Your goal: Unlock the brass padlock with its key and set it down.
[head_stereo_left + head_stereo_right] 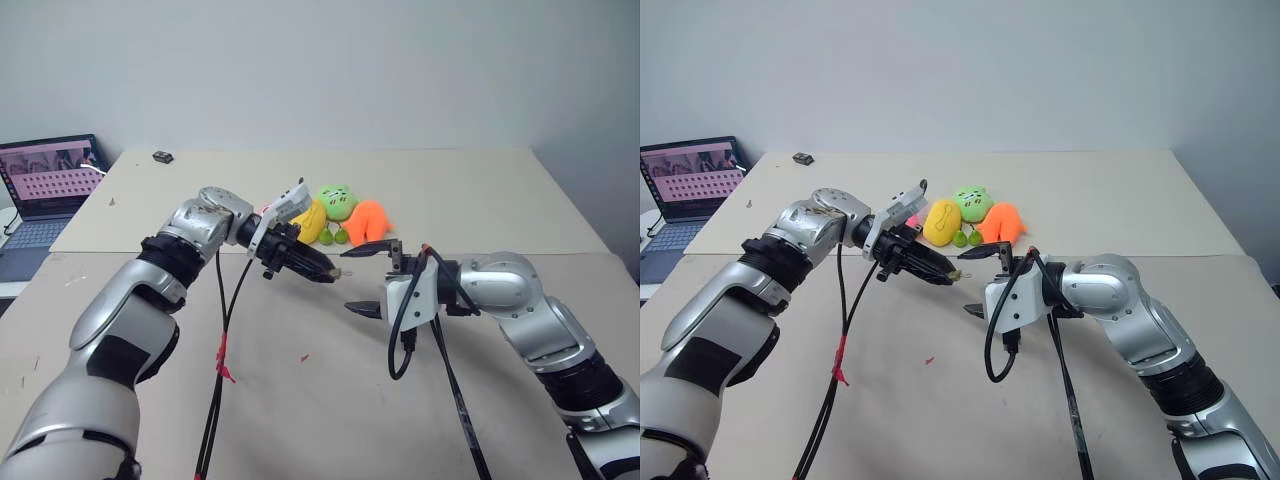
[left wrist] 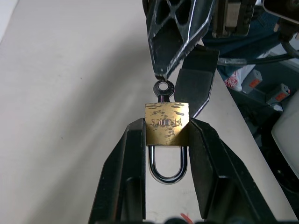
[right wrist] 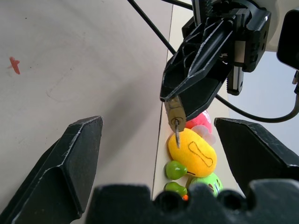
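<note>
With the left gripper (image 2: 164, 140) clamped on the padlock (image 2: 167, 123) and the right gripper (image 3: 159, 158) spread wide, its fingertips seemed likely to knock the tiny key (image 2: 163, 89) askew.

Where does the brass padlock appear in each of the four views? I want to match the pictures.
Left eye view: padlock at the left gripper's tip, mid-picture.
Right eye view: padlock at the same tip, just left of centre.
Left wrist view: centre, gripped between the jaws, key in it.
Right wrist view: upper centre, key hanging below.
Shared landmark: yellow plush, except in the left wrist view.
</note>
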Robot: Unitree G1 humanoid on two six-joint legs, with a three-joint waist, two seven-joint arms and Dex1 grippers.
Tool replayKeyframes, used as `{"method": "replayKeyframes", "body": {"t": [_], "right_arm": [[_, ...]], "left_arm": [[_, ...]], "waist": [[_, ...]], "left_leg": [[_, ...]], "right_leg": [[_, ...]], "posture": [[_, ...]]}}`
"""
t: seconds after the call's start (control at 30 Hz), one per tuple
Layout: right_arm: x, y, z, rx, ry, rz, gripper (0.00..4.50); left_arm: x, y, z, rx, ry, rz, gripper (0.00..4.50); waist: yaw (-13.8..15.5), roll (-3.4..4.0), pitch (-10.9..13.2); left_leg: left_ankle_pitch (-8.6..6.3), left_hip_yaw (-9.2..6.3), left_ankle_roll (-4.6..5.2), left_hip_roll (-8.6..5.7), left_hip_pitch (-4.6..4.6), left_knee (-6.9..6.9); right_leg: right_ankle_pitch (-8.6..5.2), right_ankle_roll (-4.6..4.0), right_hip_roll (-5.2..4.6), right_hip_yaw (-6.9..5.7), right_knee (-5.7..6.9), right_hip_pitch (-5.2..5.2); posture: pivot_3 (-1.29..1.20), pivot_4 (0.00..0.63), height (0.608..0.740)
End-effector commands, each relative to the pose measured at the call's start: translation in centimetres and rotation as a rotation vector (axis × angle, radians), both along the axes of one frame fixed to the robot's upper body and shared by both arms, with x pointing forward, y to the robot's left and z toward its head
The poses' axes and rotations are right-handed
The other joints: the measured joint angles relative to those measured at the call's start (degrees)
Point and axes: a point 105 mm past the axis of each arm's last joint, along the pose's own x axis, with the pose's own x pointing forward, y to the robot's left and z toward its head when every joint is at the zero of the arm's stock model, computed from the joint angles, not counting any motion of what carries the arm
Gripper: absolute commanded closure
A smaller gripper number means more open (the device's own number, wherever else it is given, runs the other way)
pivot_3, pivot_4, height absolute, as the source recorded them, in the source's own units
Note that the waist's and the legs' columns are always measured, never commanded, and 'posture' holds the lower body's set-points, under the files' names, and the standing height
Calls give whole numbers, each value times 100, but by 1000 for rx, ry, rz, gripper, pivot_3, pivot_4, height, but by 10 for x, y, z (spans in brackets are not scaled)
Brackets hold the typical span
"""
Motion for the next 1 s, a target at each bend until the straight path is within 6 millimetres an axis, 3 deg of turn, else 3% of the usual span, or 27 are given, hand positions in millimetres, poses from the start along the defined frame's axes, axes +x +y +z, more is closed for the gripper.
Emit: {"method": "replayKeyframes", "body": {"t": [0.03,0.2,0.5,0.67,0.9,1.0], "right_arm": [[0,0,11,25,-47,11,1458],[1,0,11,28,-52,9,3188],[3,0,12,39,-48,2,3188],[4,0,14,52,-39,0,4454],[5,1,18,75,-10,-9,4454],[6,3,25,173,144,-56,4454]], "left_arm": [[-1,-2,17,-21,-33,-25,3714],[1,-2,16,-14,-35,-22,3714],[1,-2,14,-8,-37,-22,3714],[0,-1,13,-2,-48,-30,3714],[-8,4,8,24,-119,-99,3714],[-10,-2,11,16,-181,-136,3714]], "waist": [[8,0,0],[21,0,0],[40,0,0],[44,-1,1],[47,-1,1],[56,-2,1]], "left_leg": [[0,1,1,0,0,0],[-1,2,2,-2,-1,1],[0,1,0,-2,0,2],[0,1,0,-1,0,5],[0,1,1,0,2,11],[0,1,0,0,2,13]], "right_leg": [[0,0,0,0,0,0],[0,-1,-1,1,0,1],[-1,-1,0,1,6,-1],[-1,-1,1,1,13,-2],[-2,-3,2,1,25,-3],[-2,-3,2,0,27,-3]], "posture": [[0,150,640],[0,150,640],[0,150,640],[0,150,640],[0,150,640],[0,150,640]]}}
